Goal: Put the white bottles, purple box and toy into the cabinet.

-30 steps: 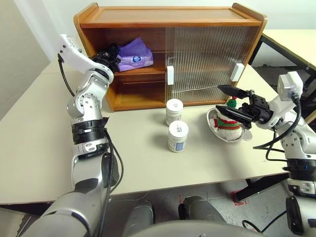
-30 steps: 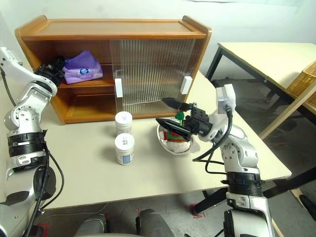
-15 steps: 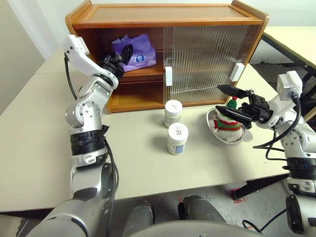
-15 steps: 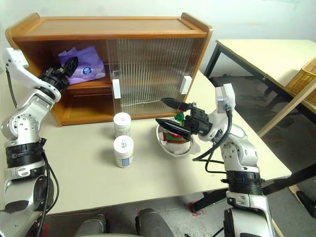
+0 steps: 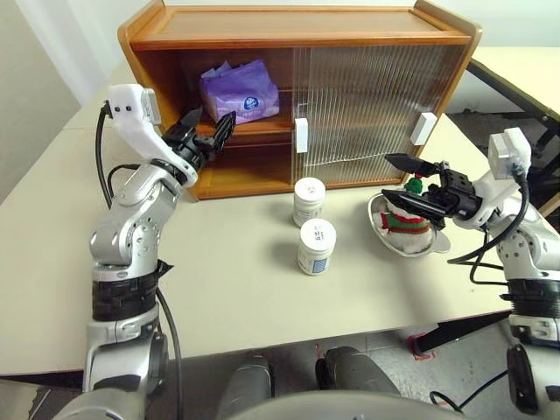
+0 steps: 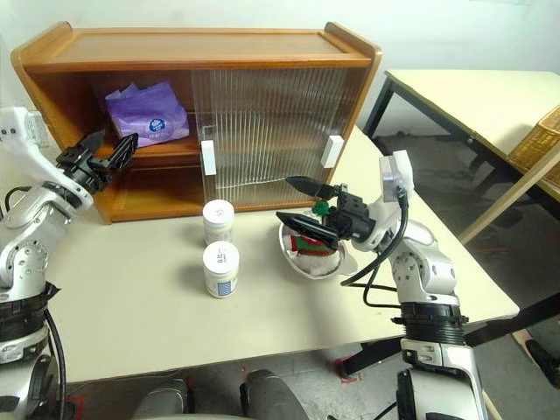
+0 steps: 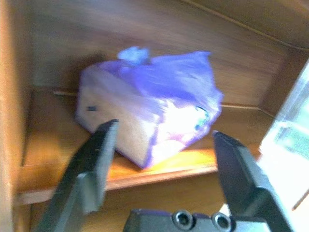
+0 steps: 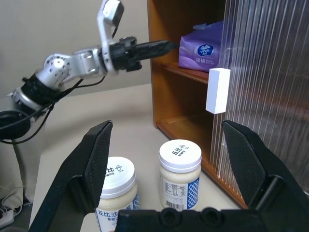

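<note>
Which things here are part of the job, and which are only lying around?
Part of the job:
- purple box, on the cabinet upper shelf
- two white bottles on the table
- toy

Only lying around:
- steel bowl under the toy

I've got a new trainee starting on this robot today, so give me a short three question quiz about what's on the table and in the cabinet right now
1. True or false: the purple box lies on the upper shelf of the cabinet.
2. How many white bottles stand on the table in front of the cabinet?
3. The toy sits in: A) the cabinet, B) a steel bowl, C) the left end effector.

Key: 1. True. 2. Two, the nearer one closer to the table edge. 3. B; the open right end effector hovers over it.
</note>
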You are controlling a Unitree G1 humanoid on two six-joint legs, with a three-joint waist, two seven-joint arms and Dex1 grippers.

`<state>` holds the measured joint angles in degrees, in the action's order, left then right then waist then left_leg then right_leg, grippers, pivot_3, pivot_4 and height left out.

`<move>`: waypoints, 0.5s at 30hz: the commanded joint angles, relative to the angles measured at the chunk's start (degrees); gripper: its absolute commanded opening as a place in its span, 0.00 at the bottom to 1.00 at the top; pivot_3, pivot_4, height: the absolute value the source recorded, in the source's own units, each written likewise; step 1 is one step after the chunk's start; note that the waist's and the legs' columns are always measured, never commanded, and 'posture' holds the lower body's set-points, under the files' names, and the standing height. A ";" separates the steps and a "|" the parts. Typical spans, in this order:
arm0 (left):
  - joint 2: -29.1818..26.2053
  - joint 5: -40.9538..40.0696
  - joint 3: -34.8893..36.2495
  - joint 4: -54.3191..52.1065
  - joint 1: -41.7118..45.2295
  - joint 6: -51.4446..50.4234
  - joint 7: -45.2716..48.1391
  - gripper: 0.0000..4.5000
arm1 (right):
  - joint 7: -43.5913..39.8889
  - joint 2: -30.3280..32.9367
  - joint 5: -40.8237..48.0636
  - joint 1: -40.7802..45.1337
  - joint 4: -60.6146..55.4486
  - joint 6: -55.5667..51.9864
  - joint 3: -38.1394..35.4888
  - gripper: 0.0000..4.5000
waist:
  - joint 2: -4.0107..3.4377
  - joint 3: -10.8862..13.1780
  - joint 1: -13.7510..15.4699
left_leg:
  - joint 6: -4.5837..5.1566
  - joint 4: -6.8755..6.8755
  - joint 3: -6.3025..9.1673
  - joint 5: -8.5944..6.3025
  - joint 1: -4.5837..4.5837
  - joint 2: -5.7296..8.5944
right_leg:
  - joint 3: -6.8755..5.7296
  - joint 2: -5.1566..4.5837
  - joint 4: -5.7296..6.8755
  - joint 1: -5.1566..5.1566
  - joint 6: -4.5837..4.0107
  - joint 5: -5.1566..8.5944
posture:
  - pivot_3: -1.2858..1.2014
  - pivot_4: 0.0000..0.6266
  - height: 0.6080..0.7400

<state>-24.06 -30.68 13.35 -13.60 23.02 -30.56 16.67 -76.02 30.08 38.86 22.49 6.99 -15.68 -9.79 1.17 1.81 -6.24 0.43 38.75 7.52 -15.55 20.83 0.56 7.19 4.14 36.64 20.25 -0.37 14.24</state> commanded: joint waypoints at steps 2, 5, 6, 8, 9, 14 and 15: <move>-0.56 0.55 -1.03 -1.86 -2.95 2.75 4.29 0.47 | 0.22 -0.43 -0.57 -0.37 -0.68 0.62 0.78 1.00 | 0.00 0.00 0.07 | -0.01 0.00 0.03 -0.05 0.00 -0.05 | -0.01 0.00 0.00 0.01 -0.03 -0.02 | 0.45 0.02 1.00; -1.41 1.65 -2.87 -2.15 -3.28 4.45 7.45 0.23 | 0.21 -0.54 -0.63 -0.34 -0.47 0.68 0.84 1.00 | 0.00 0.00 0.21 | 0.00 0.00 0.07 -0.08 0.01 -0.10 | -0.03 0.00 0.00 0.02 -0.07 -0.06 | 0.45 0.02 1.00; -1.49 2.07 -3.17 -1.91 -3.16 4.52 7.54 0.14 | 0.25 -0.62 -0.67 -0.30 -0.45 0.68 0.82 1.00 | -0.01 0.00 0.20 | 0.01 0.01 0.07 -0.09 0.01 -0.11 | -0.03 0.00 0.00 0.01 -0.08 -0.07 | 0.45 0.02 1.00; -1.10 3.57 -3.54 0.15 -1.87 5.79 7.05 0.00 | 0.37 -0.76 -0.80 -0.28 -0.67 0.55 0.93 1.00 | -0.02 -0.01 0.18 | 0.01 0.01 0.06 -0.09 0.00 -0.13 | -0.02 -0.01 0.00 0.01 -0.09 -0.10 | 0.45 0.03 1.00; -0.83 4.45 -3.60 1.98 -0.66 6.72 6.61 0.00 | 0.59 -0.86 -0.83 -0.28 -1.00 0.38 1.01 1.00 | -0.02 -0.01 0.21 | 0.01 0.01 0.06 -0.09 0.00 -0.13 | -0.02 0.00 0.00 0.01 -0.09 -0.12 | 0.45 0.03 1.00; -0.49 8.36 -4.43 9.07 3.68 9.19 5.79 0.00 | 1.62 -0.93 -0.58 -0.50 -2.55 -0.49 1.13 1.00 | -0.02 -0.01 0.18 | 0.00 0.03 0.06 -0.08 0.00 -0.43 | -0.02 -0.06 0.00 0.02 -0.11 -0.26 | 0.44 0.03 1.00; -0.54 9.55 -4.87 10.70 4.55 9.55 5.56 0.00 | 1.81 -0.91 -0.49 -0.50 -2.80 -0.68 1.11 1.00 | -0.03 -0.01 0.12 | 0.00 0.03 0.05 -0.08 -0.01 -0.42 | -0.02 -0.05 0.00 0.02 -0.12 -0.27 | 0.44 0.03 1.00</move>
<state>-24.57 -23.14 9.79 -5.50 27.07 -21.65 22.50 -74.66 29.18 38.28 22.26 5.24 -15.80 -9.36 1.14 1.80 -6.12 0.42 38.78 7.55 -15.63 20.82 0.14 7.18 4.11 36.64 20.27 -0.48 13.97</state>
